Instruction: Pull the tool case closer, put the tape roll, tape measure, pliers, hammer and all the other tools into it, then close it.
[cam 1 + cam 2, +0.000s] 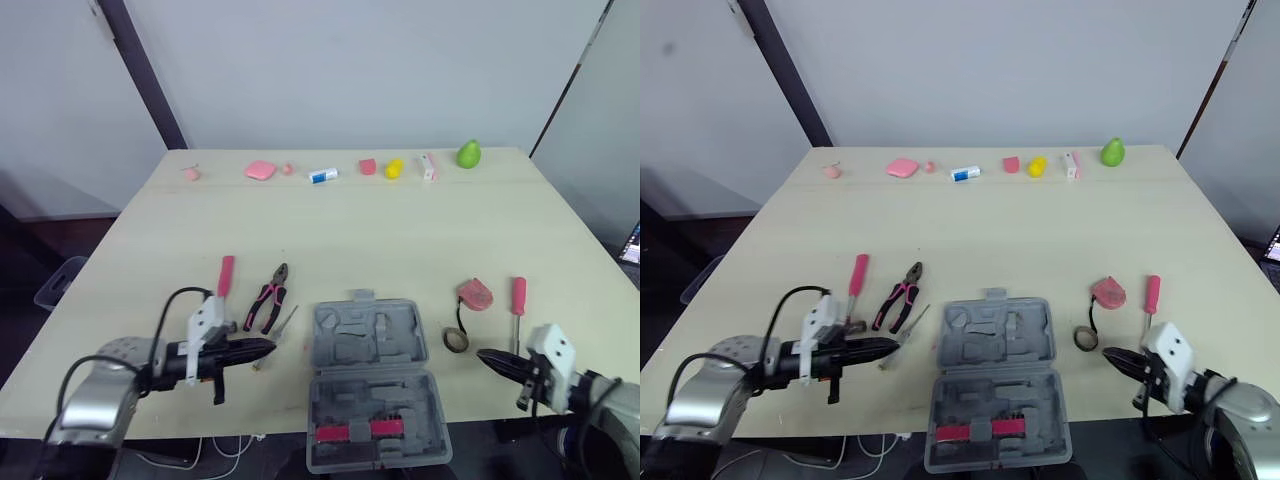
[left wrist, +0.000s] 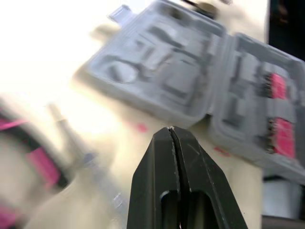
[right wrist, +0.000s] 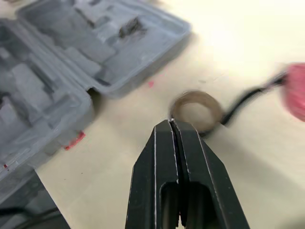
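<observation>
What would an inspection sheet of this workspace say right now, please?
Surface: pale wooden table, flat.
Job's things: grey plastic tool case lying open at the front edge; pink-handled pliers, pink-handled hammer and thin screwdriver to its left; pink tape measure, brown tape roll and pink-handled screwdriver to its right.
Clutter: row of small objects along the far edge, ending with a green pear-shaped toy.
Hands: left hand shut, empty, beside the case; right hand shut, empty, near the tape roll.
Cables: white cables under the front edge.
Surroundings: white wall; clear plastic bin on the floor.
</observation>
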Controlling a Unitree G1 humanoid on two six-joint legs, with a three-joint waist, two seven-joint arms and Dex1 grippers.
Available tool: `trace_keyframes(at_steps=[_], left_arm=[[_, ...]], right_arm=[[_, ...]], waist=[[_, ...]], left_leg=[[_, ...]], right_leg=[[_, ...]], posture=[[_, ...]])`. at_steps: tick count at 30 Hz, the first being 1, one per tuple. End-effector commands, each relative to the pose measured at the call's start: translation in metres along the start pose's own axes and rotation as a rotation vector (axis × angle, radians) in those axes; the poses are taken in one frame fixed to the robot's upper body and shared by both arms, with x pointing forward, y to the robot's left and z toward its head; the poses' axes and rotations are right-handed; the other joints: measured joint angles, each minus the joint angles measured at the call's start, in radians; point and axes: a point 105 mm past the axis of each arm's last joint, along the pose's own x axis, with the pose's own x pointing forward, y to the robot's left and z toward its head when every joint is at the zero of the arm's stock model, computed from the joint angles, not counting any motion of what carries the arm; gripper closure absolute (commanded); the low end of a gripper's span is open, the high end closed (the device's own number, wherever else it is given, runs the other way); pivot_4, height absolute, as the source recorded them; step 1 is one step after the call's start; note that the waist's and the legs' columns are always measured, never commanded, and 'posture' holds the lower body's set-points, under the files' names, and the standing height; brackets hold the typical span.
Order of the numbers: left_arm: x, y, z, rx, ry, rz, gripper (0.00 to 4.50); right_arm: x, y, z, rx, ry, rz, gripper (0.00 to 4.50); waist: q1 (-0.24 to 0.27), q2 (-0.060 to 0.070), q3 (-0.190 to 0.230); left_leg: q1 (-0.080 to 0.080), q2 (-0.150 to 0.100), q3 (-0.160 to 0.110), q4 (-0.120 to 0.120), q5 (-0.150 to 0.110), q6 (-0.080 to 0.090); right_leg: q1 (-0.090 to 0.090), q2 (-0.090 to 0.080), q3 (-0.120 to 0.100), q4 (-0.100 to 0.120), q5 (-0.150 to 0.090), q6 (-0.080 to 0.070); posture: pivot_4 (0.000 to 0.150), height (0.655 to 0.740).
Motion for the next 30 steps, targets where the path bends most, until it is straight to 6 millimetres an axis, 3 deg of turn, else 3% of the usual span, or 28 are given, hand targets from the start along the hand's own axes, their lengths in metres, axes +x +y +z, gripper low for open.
trace_keyframes(at_steps=[1, 3, 6, 8, 12, 13, 14, 25, 30], left_arm=[[-0.029, 0.012, 0.004, 0.011, -0.06, 0.152, 4.49], [-0.043, 0.016, -0.002, -0.008, -0.068, 0.224, 3.98], [-0.07, 0.016, -0.022, -0.048, -0.041, 0.337, 2.8], [-0.08, 0.012, -0.03, -0.061, -0.025, 0.373, 2.12], [-0.089, 0.001, -0.042, -0.099, -0.017, 0.41, 0.23], [-0.09, -0.001, -0.044, -0.104, -0.016, 0.416, 0.0], [-0.09, -0.003, -0.045, -0.106, -0.016, 0.418, 0.0], [-0.082, -0.003, -0.031, -0.088, -0.032, 0.369, 0.0], [-0.074, -0.003, -0.014, -0.04, -0.062, 0.329, 0.0]], right_arm=[[-0.022, -0.008, 0.007, -0.012, -0.064, -0.073, 4.5], [-0.032, -0.009, 0.004, 0.001, -0.068, -0.093, 4.5], [-0.051, -0.012, -0.005, 0.019, -0.059, -0.137, 3.73], [-0.06, -0.013, -0.009, 0.027, -0.053, -0.156, 2.96], [-0.071, -0.016, -0.019, 0.056, -0.042, -0.215, 1.05], [-0.072, -0.016, -0.02, 0.059, -0.041, -0.221, 0.53], [-0.072, -0.016, -0.02, 0.058, -0.04, -0.225, 0.04], [-0.065, -0.016, -0.014, 0.043, -0.036, -0.199, 0.04], [-0.058, -0.017, -0.008, 0.031, -0.036, -0.157, 0.04]], waist=[[0.0, 0.0, 0.0], [-0.001, 0.0, 0.0], [-0.002, 0.0, 0.0], [-0.002, 0.0, 0.0], [0.0, -0.001, 0.0], [0.0, -0.001, -0.001], [0.001, -0.001, -0.001], [0.0, -0.001, -0.001], [0.0, -0.001, -0.001]], left_leg=[[0.0, 0.0, 0.0, 0.0, 0.0, 0.0], [0.001, 0.001, 0.0, 0.0, 0.0, 0.0], [0.002, 0.001, 0.0, 0.0, 0.0, 0.0], [0.004, 0.002, 0.001, 0.0, 0.0, 0.0], [0.004, 0.006, 0.001, -0.002, 0.0, 0.0], [0.004, 0.006, 0.001, -0.002, 0.0, 0.0], [0.004, 0.006, 0.001, -0.002, 0.0, 0.0], [0.005, 0.007, 0.002, -0.002, 0.0, 0.0], [0.005, 0.007, 0.003, -0.002, 0.0, 0.0]], right_leg=[[0.0, 0.0, 0.0, -0.001, 0.0, 0.0], [0.0, 0.0, 0.0, -0.001, -0.001, -0.002], [0.002, -0.001, 0.001, -0.002, -0.002, -0.003], [0.002, -0.001, 0.001, -0.003, -0.002, -0.003], [0.004, -0.001, 0.001, -0.006, -0.002, -0.004], [0.004, -0.001, 0.001, -0.006, -0.002, -0.003], [0.004, -0.001, 0.001, -0.006, -0.002, -0.003], [0.004, 0.0, 0.001, -0.006, -0.002, -0.004], [0.004, 0.0, 0.001, -0.006, -0.002, -0.004]], posture=[[0.15, 0.74], [0.15, 0.74], [0.15, 0.74], [0.15, 0.74], [0.15, 0.74], [0.15, 0.74], [0.15, 0.74], [0.15, 0.74], [0.15, 0.74]])
